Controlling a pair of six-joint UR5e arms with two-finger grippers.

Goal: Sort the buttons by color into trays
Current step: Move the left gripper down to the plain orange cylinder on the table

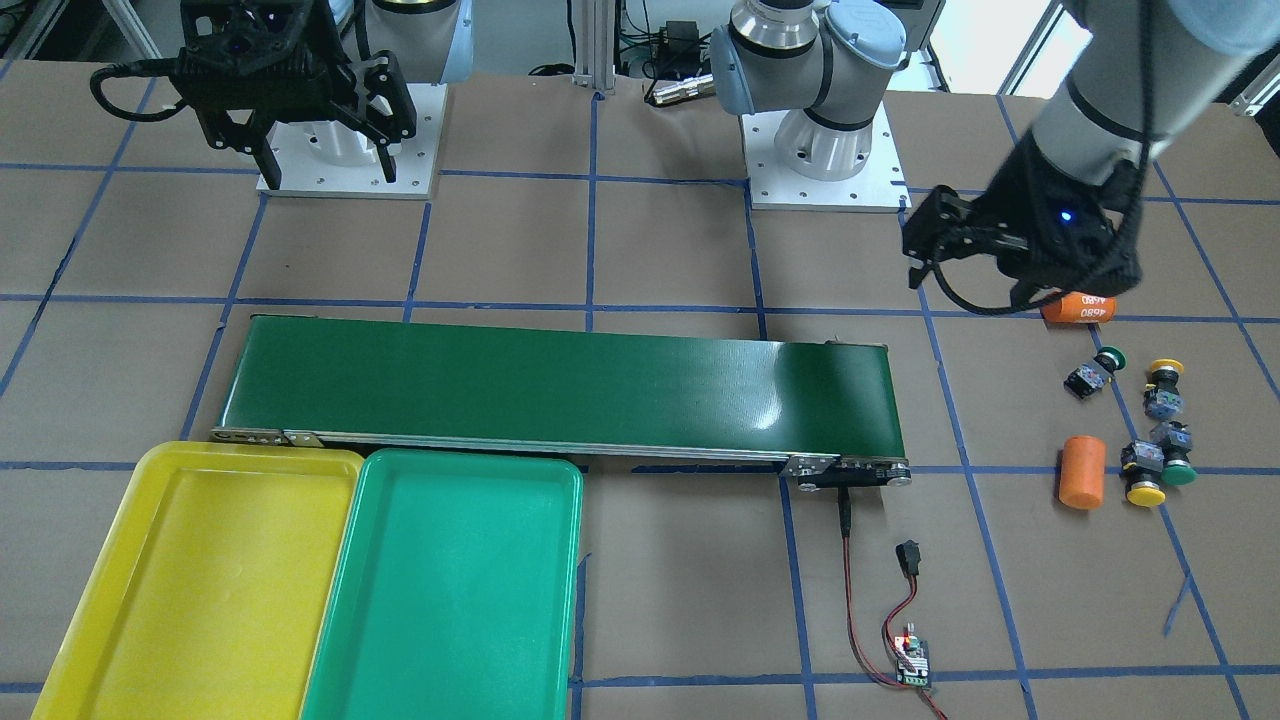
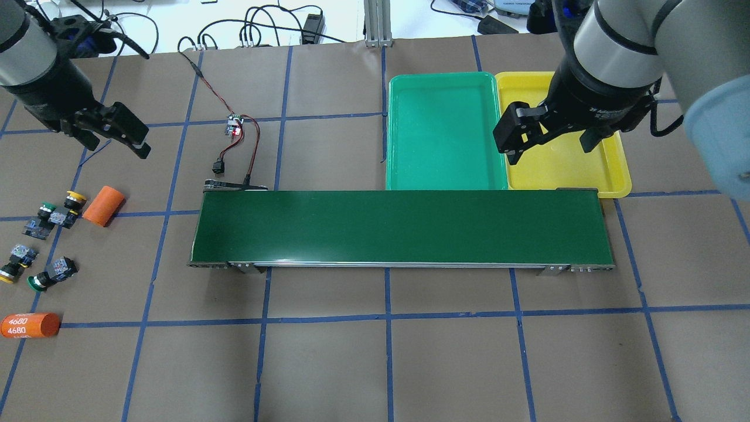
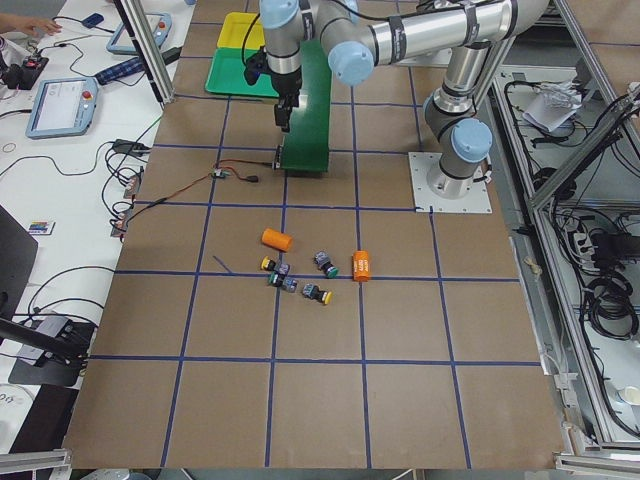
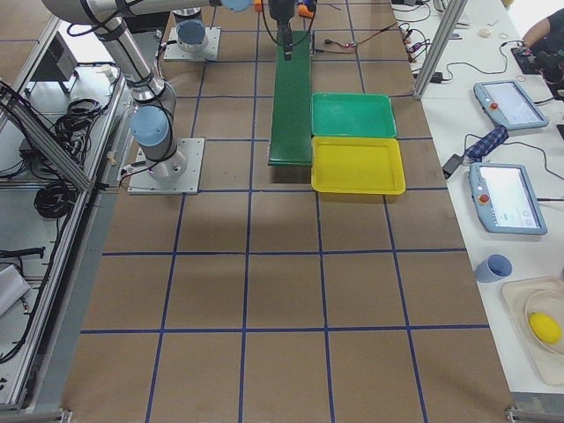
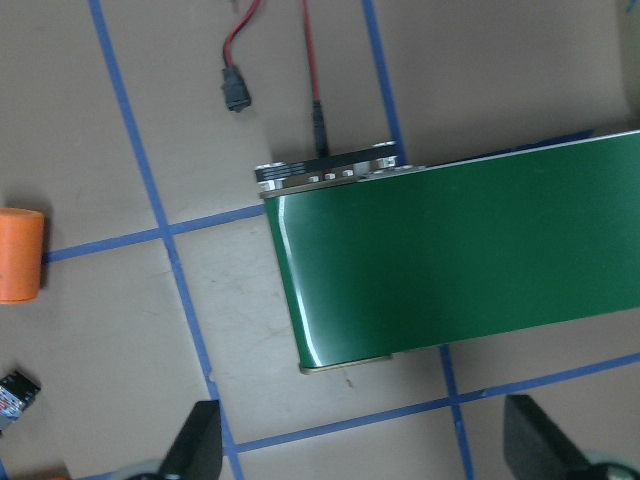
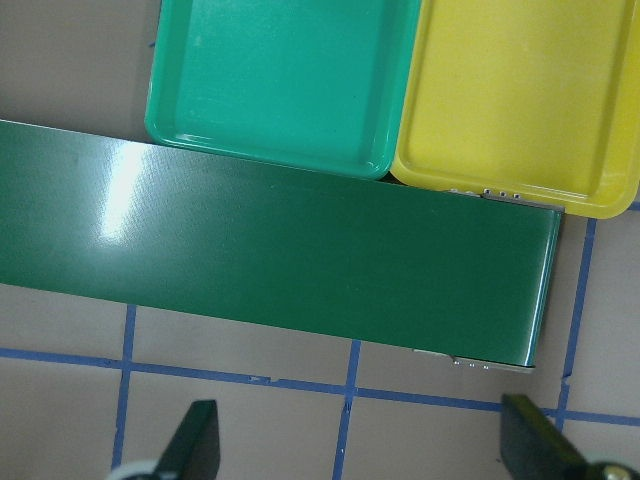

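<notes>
Four buttons lie on the brown paper at the table's left end. One yellow-capped button (image 2: 73, 200) and one green-capped button (image 2: 45, 209) are close together. Nearer the robot lie another yellow button (image 2: 10, 271) and another green button (image 2: 41, 281). The open, empty left gripper (image 2: 114, 140) hangs over the paper beyond the group, away from them. The green tray (image 2: 445, 132) and the yellow tray (image 2: 562, 170) sit side by side behind the belt's right half, both bare. My right gripper (image 2: 548, 146) hovers open and empty over the belt's right half.
A long dark green conveyor belt (image 2: 398, 228) spans the table's middle. Two orange cylinders (image 2: 104, 205) (image 2: 29, 325) lie among the buttons. A small controller board (image 2: 235, 126) with red and black wires sits beyond the belt's left end.
</notes>
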